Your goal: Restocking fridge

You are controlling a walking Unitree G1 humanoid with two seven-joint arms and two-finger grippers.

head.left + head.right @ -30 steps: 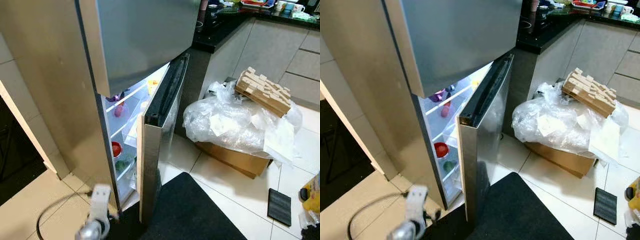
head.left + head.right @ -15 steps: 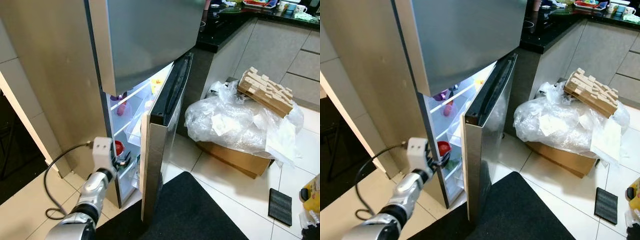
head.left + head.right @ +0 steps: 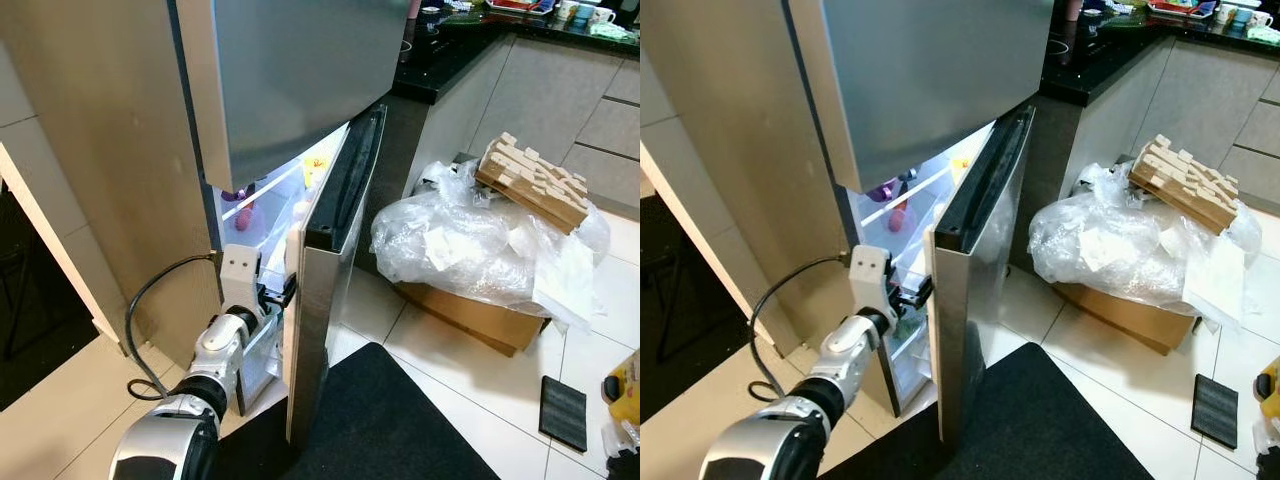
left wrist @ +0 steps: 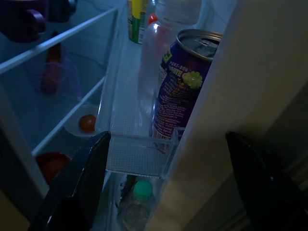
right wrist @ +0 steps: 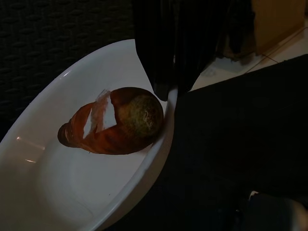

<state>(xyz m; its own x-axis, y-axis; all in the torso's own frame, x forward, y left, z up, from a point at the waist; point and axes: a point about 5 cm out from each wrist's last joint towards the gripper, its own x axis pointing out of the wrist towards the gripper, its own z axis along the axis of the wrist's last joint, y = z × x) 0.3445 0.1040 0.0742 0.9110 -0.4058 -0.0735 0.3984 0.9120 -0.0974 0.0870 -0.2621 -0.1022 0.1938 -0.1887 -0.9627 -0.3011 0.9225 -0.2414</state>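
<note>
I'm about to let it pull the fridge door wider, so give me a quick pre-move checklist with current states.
1. Left tool at the edge of the lower door: ok.
2. Fingers straddle that edge, open: ok.
3. Firm hold on the door: cannot tell.
4. Purple can and clear bottle upright in the door shelf: ok.
5. Right tool shut on the rim of the white bowl with the carrot: ok.
6. Swing path: plastic-covered box stands nearby: cannot tell.

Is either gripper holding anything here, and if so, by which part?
The right gripper pinches the rim of a white bowl carrying a carrot. The left gripper is open astride the fridge door's edge, clamping nothing.
</note>
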